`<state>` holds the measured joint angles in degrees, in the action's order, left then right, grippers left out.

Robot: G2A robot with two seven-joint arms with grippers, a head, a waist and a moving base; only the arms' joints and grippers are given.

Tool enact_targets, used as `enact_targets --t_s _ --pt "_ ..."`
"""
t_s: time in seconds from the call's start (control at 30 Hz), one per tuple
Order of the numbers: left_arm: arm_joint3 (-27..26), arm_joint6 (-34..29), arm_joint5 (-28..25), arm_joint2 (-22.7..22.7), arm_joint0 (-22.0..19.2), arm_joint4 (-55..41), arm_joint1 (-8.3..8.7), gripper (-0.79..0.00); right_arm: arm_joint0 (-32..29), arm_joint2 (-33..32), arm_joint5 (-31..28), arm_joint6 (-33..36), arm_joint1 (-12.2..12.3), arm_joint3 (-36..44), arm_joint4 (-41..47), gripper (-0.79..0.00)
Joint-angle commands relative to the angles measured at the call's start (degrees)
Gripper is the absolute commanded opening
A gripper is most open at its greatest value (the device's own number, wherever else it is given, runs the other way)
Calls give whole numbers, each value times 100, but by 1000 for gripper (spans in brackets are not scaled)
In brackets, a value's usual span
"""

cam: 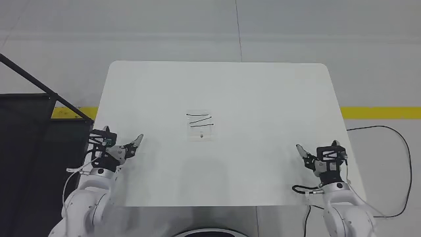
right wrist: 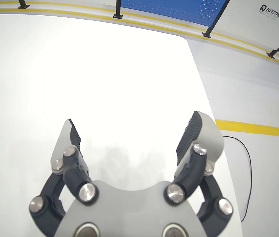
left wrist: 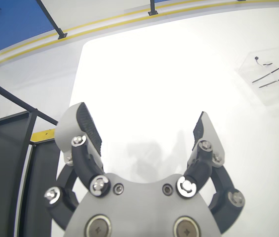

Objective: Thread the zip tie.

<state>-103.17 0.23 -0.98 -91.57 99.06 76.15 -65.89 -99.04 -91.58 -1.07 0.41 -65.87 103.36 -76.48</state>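
The zip tie [cam: 202, 125] lies as thin black strands in a zigzag on a clear tray [cam: 209, 134] near the middle of the table [cam: 263, 92], a little toward the near edge. Whether it is one bent tie or several I cannot tell. In the left wrist view a small black head sits at one strand's end, raised slightly off the tray.

The left gripper [cam: 135, 142] hangs over the near-left corner, jaws spread wide and holding nothing. The right gripper [cam: 317, 147] is over the near-right corner, also wide and empty. Both are well apart from the tie.

The tie should handle as very light, springy plastic: thin, smooth and narrow, lying almost flat. A pinch from above would probably skid off or push it along the slick tray. The tray itself looks light enough to slide. The ribbed pads should help, but the jaws will need to close nearly all the way.

The best holds appear to be two — one gripper just behind the head, where the tie is thickest and stands proud, and the other on the tail a short way back from its tip. Held too far back, the tip would likely droop and wander from the slot. Squeezing hard will not hurt the tie, but twisting it could flick it off the table.
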Motion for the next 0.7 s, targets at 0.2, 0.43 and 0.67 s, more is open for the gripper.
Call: enact_targets --t_s 0.2,0.43,0.67 --pt "-5 -387 -1243 -397 36 -1048 46 0 208 -156 -1131 1109 50 382 637 0" --pt "144 -1300 -2478 -889 -103 -2499 128 0 892 76 -2044 3077 103 564 1584 0" --pt "262 -2073 -3067 -1124 -217 -3369 203 0 1877 703 -2096 4631 80 202 2821 0"
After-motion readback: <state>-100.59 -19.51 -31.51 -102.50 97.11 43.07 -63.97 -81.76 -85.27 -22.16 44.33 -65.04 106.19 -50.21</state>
